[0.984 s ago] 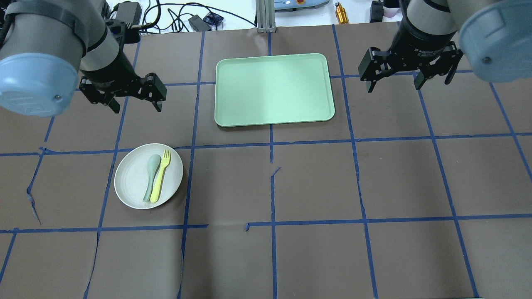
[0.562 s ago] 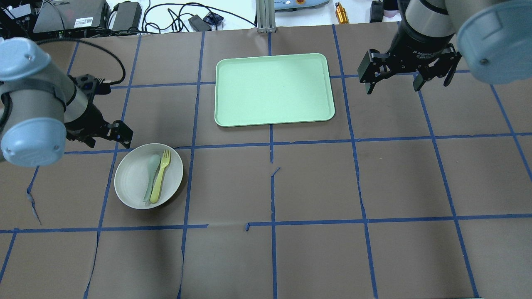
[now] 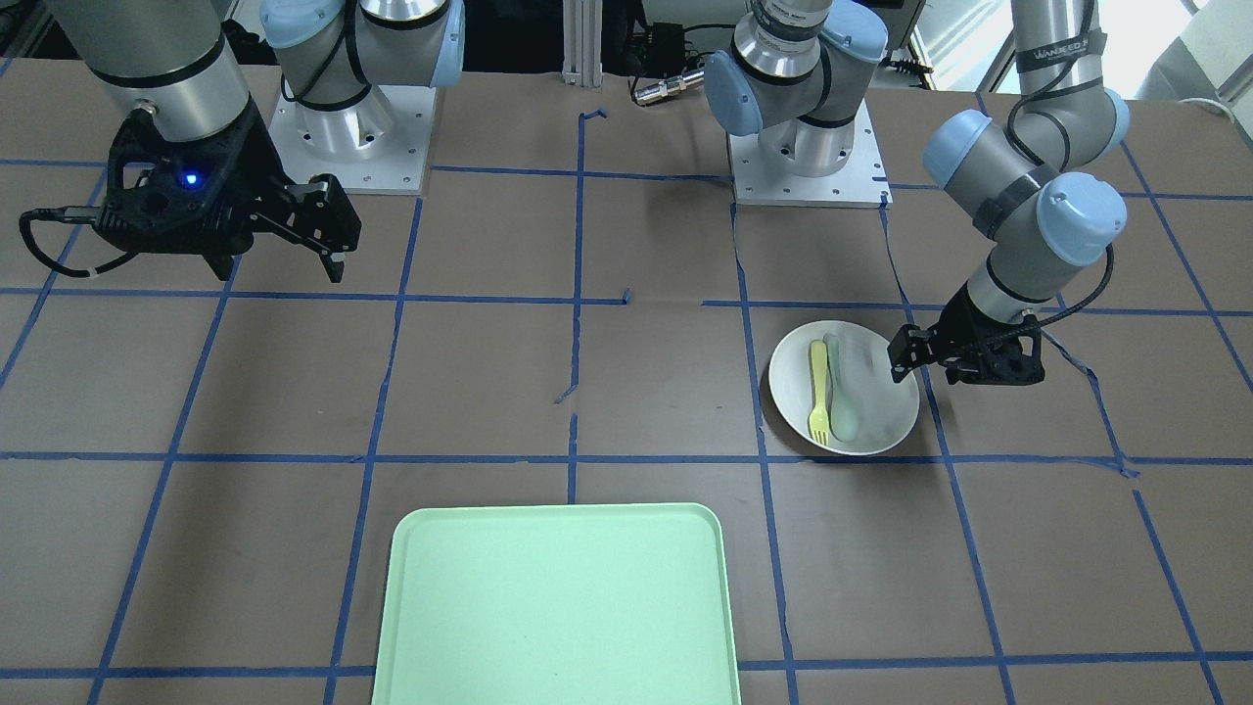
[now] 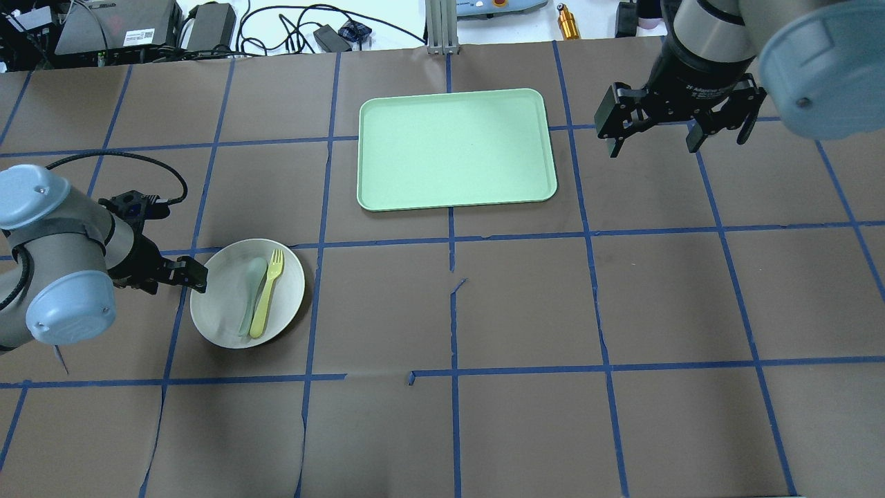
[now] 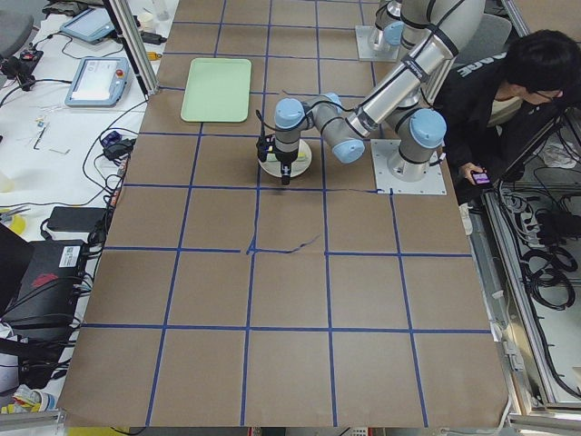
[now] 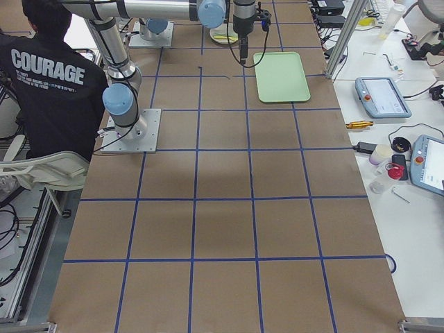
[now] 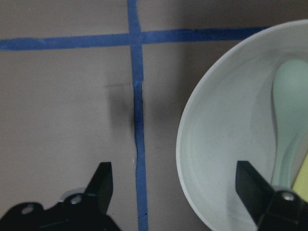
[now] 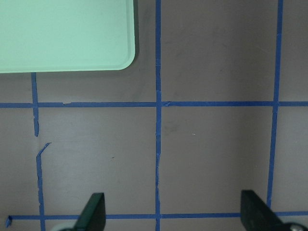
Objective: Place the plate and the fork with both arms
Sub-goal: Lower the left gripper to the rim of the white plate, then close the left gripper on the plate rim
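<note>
The plate (image 4: 220, 315) lay on the table (image 4: 525, 304) at the robot's left, with the fork (image 4: 266, 294) and a spoon (image 4: 250, 290) side by side in it. The left gripper (image 7: 174, 179) stood wide open astride the plate's rim. The right gripper (image 4: 653, 142), also wide open, hung above the table beside the tray (image 4: 456, 149).

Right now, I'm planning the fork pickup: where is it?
In the overhead view, the fork lies on the plate at the table's left side, just right of the spoon, tines pointing away from the robot.
</note>
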You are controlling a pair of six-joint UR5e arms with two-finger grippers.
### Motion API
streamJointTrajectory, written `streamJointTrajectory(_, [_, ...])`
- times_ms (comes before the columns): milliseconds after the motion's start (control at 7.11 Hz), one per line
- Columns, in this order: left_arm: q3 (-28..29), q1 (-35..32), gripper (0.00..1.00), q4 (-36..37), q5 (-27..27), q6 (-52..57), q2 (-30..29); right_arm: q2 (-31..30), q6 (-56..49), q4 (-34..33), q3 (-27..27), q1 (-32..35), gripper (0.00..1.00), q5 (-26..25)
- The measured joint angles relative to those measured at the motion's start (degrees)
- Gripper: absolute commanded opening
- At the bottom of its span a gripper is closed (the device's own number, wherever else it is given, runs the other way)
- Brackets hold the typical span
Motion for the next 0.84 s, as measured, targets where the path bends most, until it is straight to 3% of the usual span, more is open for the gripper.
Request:
streamJointTrajectory(281, [-0.1,0.5,0.26,0.3,-0.6,-0.4,-1.4,0.0,0.0,0.0,0.0,0.0,1.00,0.0])
streamJointTrajectory(562, [-0.1,0.5,0.00,0.3,-0.8,-1.7,-2.1,0.0,0.0,0.0,0.0,0.0,1.00,0.0])
streamJointTrajectory(844, [0.0,0.5,0.00,0.5,-1.0,-3.6,-2.2,0.0,-0.1,0.0,0.0,0.0,1.00,0.0])
